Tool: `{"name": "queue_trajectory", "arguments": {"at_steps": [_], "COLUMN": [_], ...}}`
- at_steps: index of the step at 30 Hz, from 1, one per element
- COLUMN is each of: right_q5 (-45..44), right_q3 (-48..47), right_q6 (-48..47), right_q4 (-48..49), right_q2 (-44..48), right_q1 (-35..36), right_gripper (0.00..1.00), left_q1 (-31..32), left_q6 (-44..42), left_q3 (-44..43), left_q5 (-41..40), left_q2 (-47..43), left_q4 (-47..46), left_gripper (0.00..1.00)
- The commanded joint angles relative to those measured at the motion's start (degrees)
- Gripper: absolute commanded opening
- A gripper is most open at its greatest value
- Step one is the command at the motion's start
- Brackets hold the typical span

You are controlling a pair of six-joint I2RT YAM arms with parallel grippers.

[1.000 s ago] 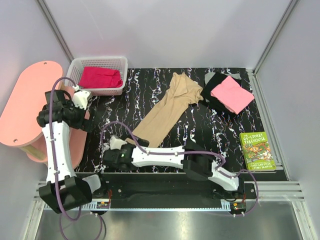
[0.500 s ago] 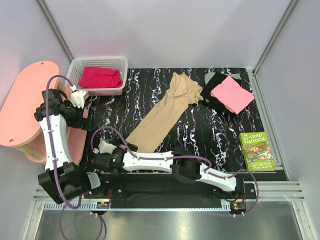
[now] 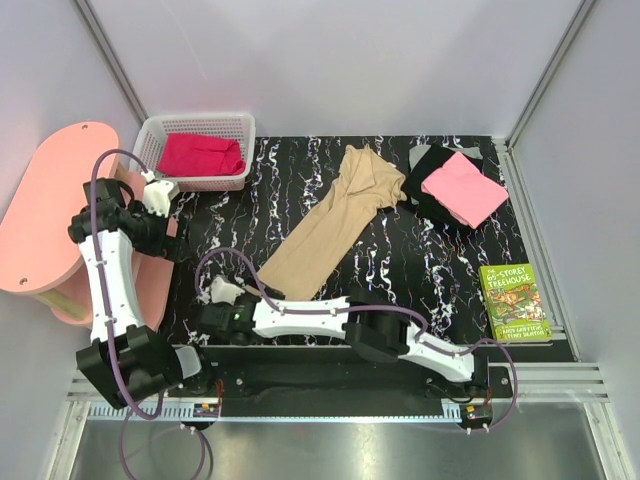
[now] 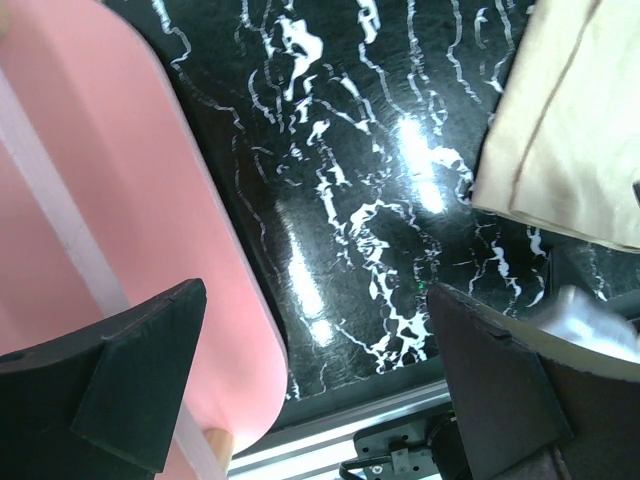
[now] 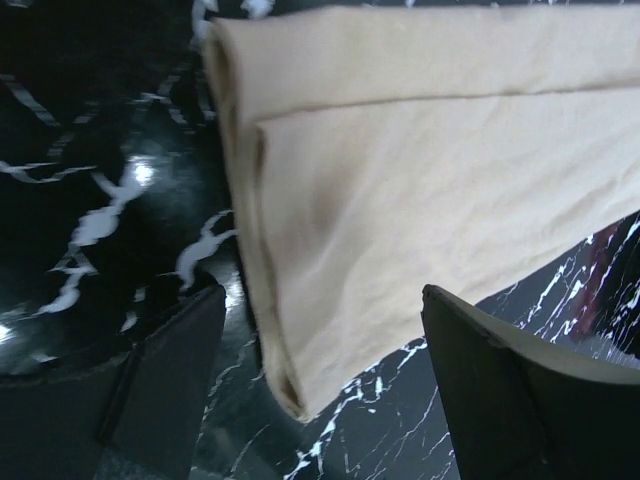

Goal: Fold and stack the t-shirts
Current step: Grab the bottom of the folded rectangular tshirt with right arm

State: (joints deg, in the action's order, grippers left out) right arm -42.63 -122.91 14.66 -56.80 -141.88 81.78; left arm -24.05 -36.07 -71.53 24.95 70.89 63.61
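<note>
A tan-beige t-shirt [image 3: 330,225], folded into a long strip, lies diagonally across the black marble table [image 3: 400,270]. Its near corner [image 5: 300,390] sits between the fingers of my open right gripper [image 5: 315,310], which hovers at the shirt's near-left end [image 3: 222,292]. A pink t-shirt [image 3: 462,187] lies folded on a black t-shirt [image 3: 428,165] at the back right. The magenta-red t-shirt [image 3: 200,155] is in the white basket [image 3: 195,120]. My left gripper [image 3: 162,192] stands open and empty [image 4: 315,300] over the table's left edge, with the tan shirt [image 4: 570,130] to its right.
A pink side table [image 3: 50,200] stands off the left edge, just under the left gripper [image 4: 120,180]. A green paperback book [image 3: 514,300] lies at the near right. Grey walls close in the back and sides.
My right gripper swung left toward the table's near edge, then came slightly back to the tan shirt's near corner. The left arm barely moved; its gripper stays beside the pink table.
</note>
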Motion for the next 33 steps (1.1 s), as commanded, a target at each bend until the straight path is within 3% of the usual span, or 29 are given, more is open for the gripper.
{"name": "queue_trajectory", "arguments": {"at_steps": [1, 15, 21, 28, 33], "right_q5": [3.2, 11.5, 18.2, 20.9, 23.4], "right_q3": [7.4, 6.2, 8.8, 11.8, 13.6], "right_q6": [3.0, 2.8, 3.7, 4.9, 6.3], "right_q4": [2.9, 6.4, 8.7, 10.7, 12.1], "right_q2": [2.0, -1.6, -2.1, -1.9, -1.5], "right_q1": [-3.7, -4.2, -3.9, -3.9, -4.5], "right_gripper": [0.88, 0.82, 0.63, 0.52, 0.29], "left_q1": [0.1, 7.1, 7.5, 8.0, 8.1], "left_q6": [-1.2, 1.2, 1.5, 1.4, 1.4], "left_q3": [-1.4, -5.7, -5.2, -5.2, -5.2], "left_q5": [5.1, 5.7, 5.0, 4.9, 5.2], "left_q2": [-1.2, 1.0, 1.4, 1.3, 0.8], "left_q4": [1.2, 3.0, 2.2, 1.6, 1.5], "left_gripper": [0.99, 0.99, 0.99, 0.99, 0.99]}}
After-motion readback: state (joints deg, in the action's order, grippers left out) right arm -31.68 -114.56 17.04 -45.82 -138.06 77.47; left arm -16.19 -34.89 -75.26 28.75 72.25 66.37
